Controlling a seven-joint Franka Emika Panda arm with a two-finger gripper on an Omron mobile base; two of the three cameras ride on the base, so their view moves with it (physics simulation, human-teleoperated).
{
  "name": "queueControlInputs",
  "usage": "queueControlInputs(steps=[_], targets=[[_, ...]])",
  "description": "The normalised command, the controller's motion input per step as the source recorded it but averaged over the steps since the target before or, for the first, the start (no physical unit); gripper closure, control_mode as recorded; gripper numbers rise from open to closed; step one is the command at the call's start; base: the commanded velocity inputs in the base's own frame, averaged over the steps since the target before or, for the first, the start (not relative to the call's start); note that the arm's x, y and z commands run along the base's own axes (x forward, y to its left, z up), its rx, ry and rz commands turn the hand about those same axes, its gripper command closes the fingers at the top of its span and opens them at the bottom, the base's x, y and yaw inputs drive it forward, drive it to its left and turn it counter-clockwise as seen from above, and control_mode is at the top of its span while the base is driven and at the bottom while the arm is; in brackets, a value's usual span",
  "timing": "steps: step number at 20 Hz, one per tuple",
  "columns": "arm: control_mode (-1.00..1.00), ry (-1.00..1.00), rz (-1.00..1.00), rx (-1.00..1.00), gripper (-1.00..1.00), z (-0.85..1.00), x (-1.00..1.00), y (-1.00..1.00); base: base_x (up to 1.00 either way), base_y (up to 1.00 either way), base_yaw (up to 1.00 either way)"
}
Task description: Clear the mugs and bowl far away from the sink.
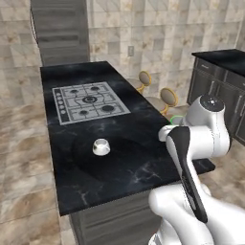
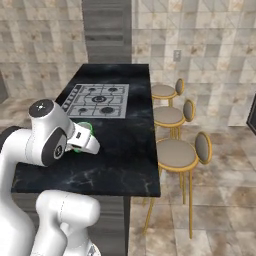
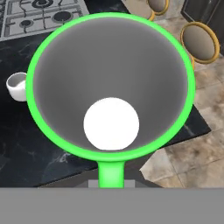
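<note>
The bright green mug (image 3: 111, 83) looms large in the hand view, seen from above, with a grey inside and a white round bottom. Its handle (image 3: 111, 173) points toward the bottom edge, where my gripper is shut on it. In the right base view the gripper (image 2: 83, 137) holds the mug (image 2: 85, 127) above the black counter (image 2: 125, 150); a sliver of the green mug (image 1: 176, 118) peeks past the arm in the left base view. The white bowl (image 1: 101, 147) sits upright on the counter, to the mug's left (image 3: 16, 85). The sink is out of view.
A gas hob (image 1: 88, 103) is set into the far half of the counter. Three stools (image 2: 176, 152) stand along the counter's right side above the tiled floor. Dark cabinets (image 1: 220, 81) stand at the far right.
</note>
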Motion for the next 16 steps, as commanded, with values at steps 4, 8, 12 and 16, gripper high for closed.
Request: queueControlInputs(steps=[4,8,12,16], targets=[[1.0,0.0,0.0,0.0,1.0,0.0,0.0,0.0,0.93,0.37,0.06],[1.0,0.0,0.0,0.0,1.0,0.0,0.0,0.0,0.96,-0.01,0.39],[1.0,0.0,0.0,0.0,1.0,0.0,0.0,0.0,0.97,-0.25,0.47],[1.0,0.0,0.0,0.0,1.0,0.0,0.0,0.0,0.85,-0.28,0.33]])
